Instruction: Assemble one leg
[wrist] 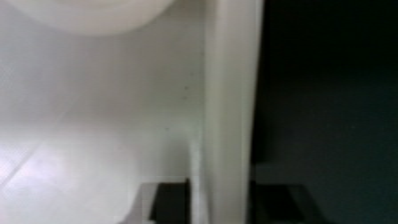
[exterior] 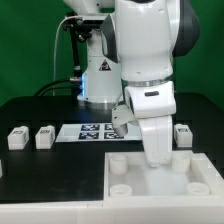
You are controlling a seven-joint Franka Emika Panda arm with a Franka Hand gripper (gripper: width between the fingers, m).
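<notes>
Green wall (exterior: pixel 20 40) at the back, black tabletop (exterior: pixel 30 170) all round. Going from the exterior view's left:

Near the table's left edge sit two small white plastic block-shaped legs with black-and-white tags on their faces, the far-left leg (exterior: pixel 17 138) and the second leg (exterior: pixel 44 136) just beside it. They're upright and apart, which I'd guess is to make each one easy to pick.

Next along is the thin flat white marker board (exterior: pixel 88 131), lying mid-table.

Then comes the white Panda arm, with its gripper (exterior: pixel 156 160) down low over the back edge of the large white square panel with round corner sockets (exterior: pixel 185 185). The panel fills the table's front right corner. My guess is the arm is there to square up or steady the panel before any leg goes in.

The wrist view is blurry. It shows mostly white panel surface (wrist: pixel 89 120) with a raised white rim (wrist: pixel 228 110) running through it, and dark tabletop past that. I honestly can't tell whether the jaws are apart or pinched on the rim, because the exterior view hides the fingertips.

Last, towards the right edge, is the right-hand leg (exterior: pixel 183 133), just behind the panel.

So no leg is in the gripper as far as I can see. The right-hand one is the nearest, close by on the exterior view's right, and the two left ones are well apart from it. I count three in full view, and a fourth white piece partly in view at the left edge, nearer the front.
</notes>
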